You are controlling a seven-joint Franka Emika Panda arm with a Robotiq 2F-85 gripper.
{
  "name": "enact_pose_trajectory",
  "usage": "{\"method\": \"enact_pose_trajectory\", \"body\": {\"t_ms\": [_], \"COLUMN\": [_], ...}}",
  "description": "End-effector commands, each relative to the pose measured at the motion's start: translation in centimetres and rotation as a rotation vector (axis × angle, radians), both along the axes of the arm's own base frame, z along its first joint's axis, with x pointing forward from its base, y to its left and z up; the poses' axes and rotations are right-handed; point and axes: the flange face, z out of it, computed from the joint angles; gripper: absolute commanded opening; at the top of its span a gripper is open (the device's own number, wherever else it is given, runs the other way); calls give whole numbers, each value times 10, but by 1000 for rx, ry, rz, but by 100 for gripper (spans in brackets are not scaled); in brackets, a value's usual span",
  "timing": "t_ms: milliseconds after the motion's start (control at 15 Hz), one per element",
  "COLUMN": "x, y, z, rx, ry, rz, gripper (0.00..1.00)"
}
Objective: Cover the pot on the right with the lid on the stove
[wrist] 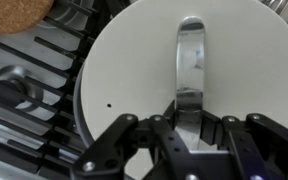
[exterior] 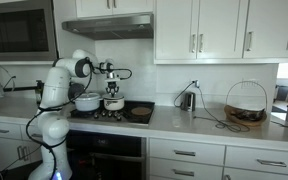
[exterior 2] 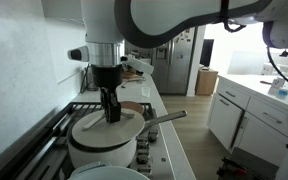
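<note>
A white round lid (wrist: 134,60) with a metal strap handle (wrist: 190,50) fills the wrist view. My gripper (wrist: 189,118) is shut on the middle of that handle. In an exterior view the gripper (exterior 2: 111,108) points straight down onto the lid (exterior 2: 96,127), which lies on or just above the rim of a white pot (exterior 2: 104,148) with a long metal handle (exterior 2: 164,118). In an exterior view the gripper (exterior: 112,95) is over the right-hand pot (exterior: 114,103), with a second white pot (exterior: 87,101) to its left.
Black stove grates (wrist: 29,85) lie under the lid. A brown cork disc (wrist: 19,12) sits nearby, also seen behind the pot (exterior 2: 134,106). Another pot rim (exterior 2: 109,173) is at the front. A kettle (exterior: 188,100) and a wire basket (exterior: 246,105) stand on the counter.
</note>
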Motion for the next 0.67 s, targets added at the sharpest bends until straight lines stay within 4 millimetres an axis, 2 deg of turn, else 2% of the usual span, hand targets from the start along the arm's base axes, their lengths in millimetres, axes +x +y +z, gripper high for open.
{"method": "enact_pose_trajectory", "body": {"t_ms": [0, 600], "x": [-12, -15], "y": [-5, -3], "z": [11, 3], "rx": [32, 58], "ry": [-37, -71], "rz": [33, 50], "gripper": [2, 2]}}
